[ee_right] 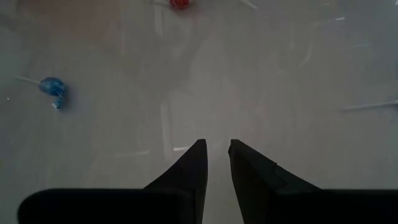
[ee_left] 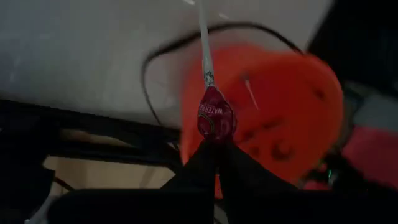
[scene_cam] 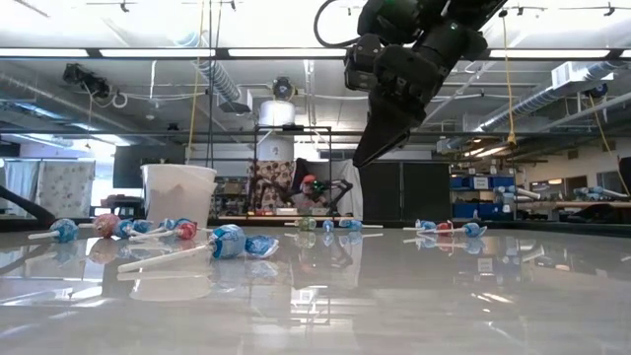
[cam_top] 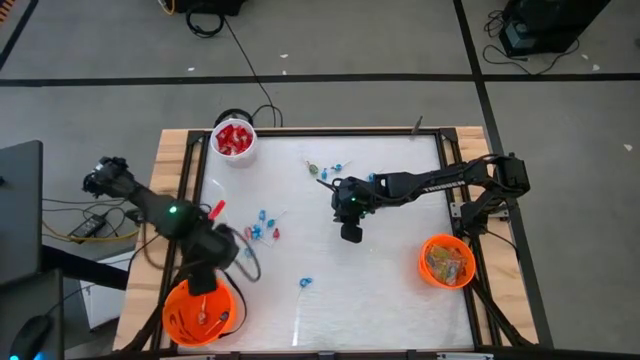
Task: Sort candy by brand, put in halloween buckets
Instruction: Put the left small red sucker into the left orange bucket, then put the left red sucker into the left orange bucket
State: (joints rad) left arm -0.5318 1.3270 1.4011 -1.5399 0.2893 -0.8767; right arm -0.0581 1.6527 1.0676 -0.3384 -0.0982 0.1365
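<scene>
One red lollipop (ee_left: 215, 118) sits clamped in my left gripper (ee_left: 217, 146) over the orange bucket (ee_left: 280, 112); I should centre before releasing. Right gripper (ee_right: 216, 146) hovers, slightly apart.

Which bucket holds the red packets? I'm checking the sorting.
The small white bucket at the table's far left corner; the two orange buckets sit at the near left corner and by the right edge.

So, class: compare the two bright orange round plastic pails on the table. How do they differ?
The orange pail at the left arm sits at the table's front left corner, with the left hand above it shut on a red-wrapped lollipop. The orange pail at the right arm stands by the table's right edge, no hand over it, holding yellowish wrapped pieces. Both are round and orange.
</scene>
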